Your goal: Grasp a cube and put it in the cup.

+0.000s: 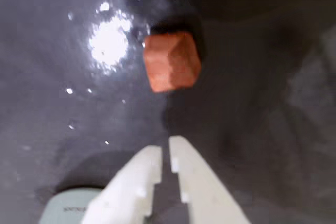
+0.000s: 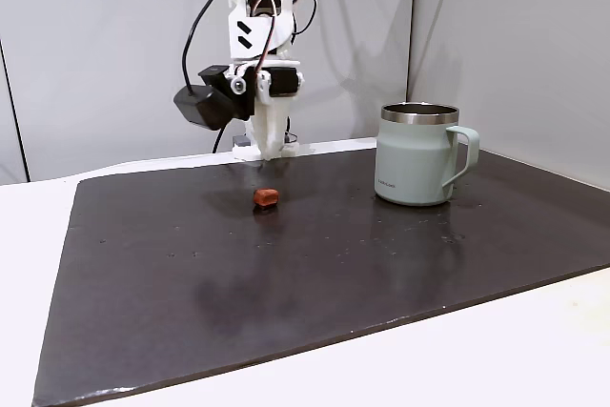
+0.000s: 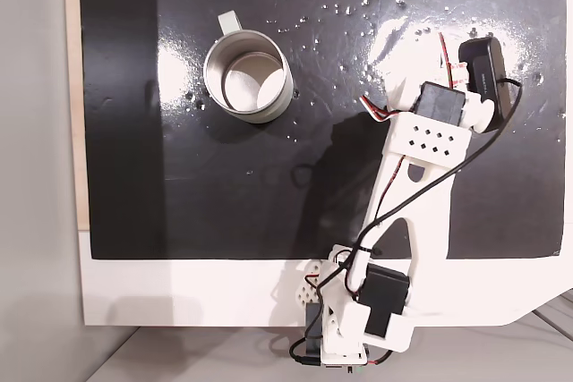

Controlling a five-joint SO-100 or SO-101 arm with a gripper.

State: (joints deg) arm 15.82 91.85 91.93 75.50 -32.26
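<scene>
cube point(image 1: 171, 61) on mat, just ahead of nearly closed end effector point(image 1: 167, 157), untouched

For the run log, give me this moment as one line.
phase: approach | gripper: nearly shut, empty, short of cube | cube: on dark mat, untouched | cup: upright, apart from cube
</scene>
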